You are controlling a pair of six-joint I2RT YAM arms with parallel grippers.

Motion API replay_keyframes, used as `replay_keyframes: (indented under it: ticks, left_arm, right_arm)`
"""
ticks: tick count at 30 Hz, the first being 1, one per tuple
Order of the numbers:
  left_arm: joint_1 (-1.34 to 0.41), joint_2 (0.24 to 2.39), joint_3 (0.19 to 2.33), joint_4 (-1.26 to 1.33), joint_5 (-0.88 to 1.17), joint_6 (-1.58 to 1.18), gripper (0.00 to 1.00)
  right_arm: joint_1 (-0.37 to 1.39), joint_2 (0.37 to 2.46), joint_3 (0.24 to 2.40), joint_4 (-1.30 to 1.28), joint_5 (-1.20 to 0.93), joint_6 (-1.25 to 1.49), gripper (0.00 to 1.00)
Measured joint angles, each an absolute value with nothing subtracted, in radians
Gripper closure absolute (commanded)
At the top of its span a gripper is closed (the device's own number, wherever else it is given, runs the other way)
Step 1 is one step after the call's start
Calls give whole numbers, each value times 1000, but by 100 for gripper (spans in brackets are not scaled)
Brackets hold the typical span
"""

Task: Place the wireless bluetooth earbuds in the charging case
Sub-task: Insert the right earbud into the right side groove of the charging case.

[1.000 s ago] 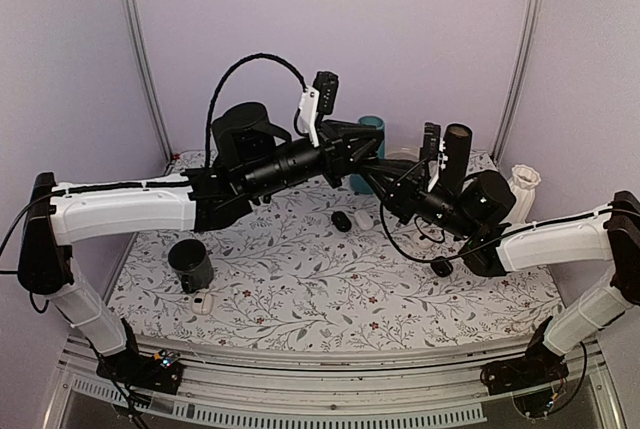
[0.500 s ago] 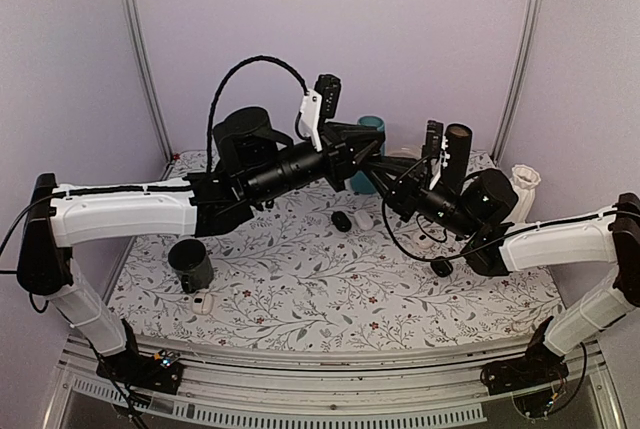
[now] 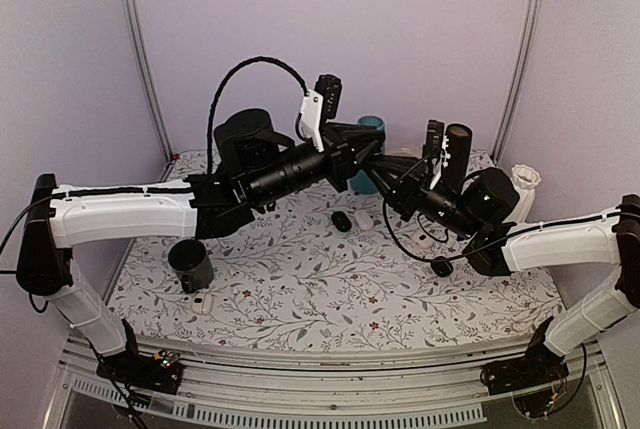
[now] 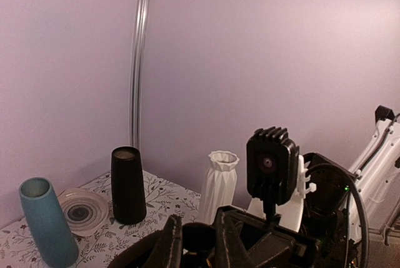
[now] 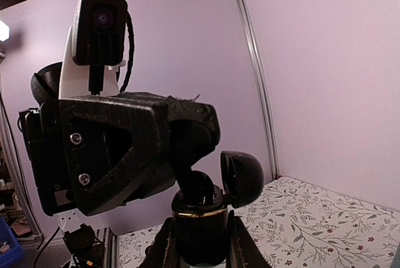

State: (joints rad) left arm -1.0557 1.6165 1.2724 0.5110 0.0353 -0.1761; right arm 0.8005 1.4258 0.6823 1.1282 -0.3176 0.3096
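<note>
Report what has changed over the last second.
Almost nothing. The right arm's elbow drifted slightly up and to the right; the left arm barely shifted. Nothing was taken or let go: the right gripper still clamps the charging case, its lid open, with the shut left gripper at its mouth. The black cup stayed put.

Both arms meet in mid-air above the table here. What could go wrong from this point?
1. The right fingers hold the case off the table. A push from the left fingers might twist it or slip it out, dropping it.
2. The open lid stands right beside the left fingers and could get knocked shut or strained at its hinge.
</note>
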Motion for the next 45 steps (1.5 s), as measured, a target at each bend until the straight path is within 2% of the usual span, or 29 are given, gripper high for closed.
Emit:
replay_keyframes:
  ticks: [13,33,45]
  left_arm:
    - [-1076,1624,1297,488,-18,-160,95]
    - [-1089,1637,1324,456,-65,-142,86]
    - [-1089,1637,1302,488,-86,-141,85]
  right_arm:
    - [801,1411,682,1113,-292,265,97]
    - [802,1405,682,1096,-274,241,97]
    - [802,1405,698,1057,-275,227,97]
